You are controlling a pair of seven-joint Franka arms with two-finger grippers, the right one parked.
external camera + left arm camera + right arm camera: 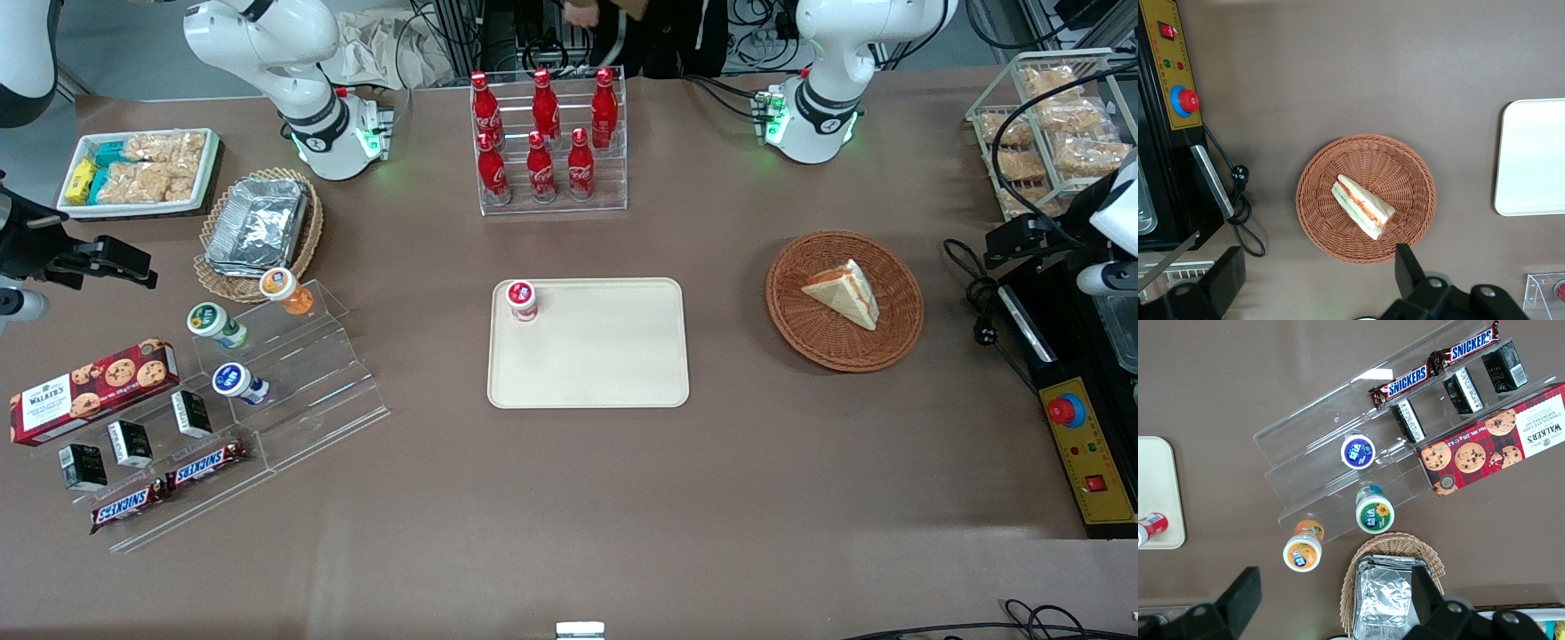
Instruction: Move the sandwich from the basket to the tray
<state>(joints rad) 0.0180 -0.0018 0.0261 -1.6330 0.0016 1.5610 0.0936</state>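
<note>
The sandwich (845, 293) lies on its side in the basket (805, 333), a wedge of white bread with its red and green filling edge showing in the left wrist view (1362, 206). The basket (1321, 220) sits on the brown bench (569, 498) toward the working arm's end. The tray (613, 364) lies flat near the middle of the bench, well apart from the basket, and only its rounded edge shows in the left wrist view (1531, 160). A small red-capped cup (521, 300) stands in the tray corner nearest the bottle rack (551, 142).

The end effector (1318, 273) hangs above the bench, looking straight down on the basket. Its two dark fingers (1407, 267) stand wide apart and hold nothing; the sandwich lies between them in that view, well below.

A control box (1089, 458) with a red stop button lies at the working arm's end of the bench, a black cable (1238, 213) curling beside it. Toward the parked arm's end stand a clear stepped shelf (302, 391) with snacks and a paler basket holding a foil container (258, 222).
</note>
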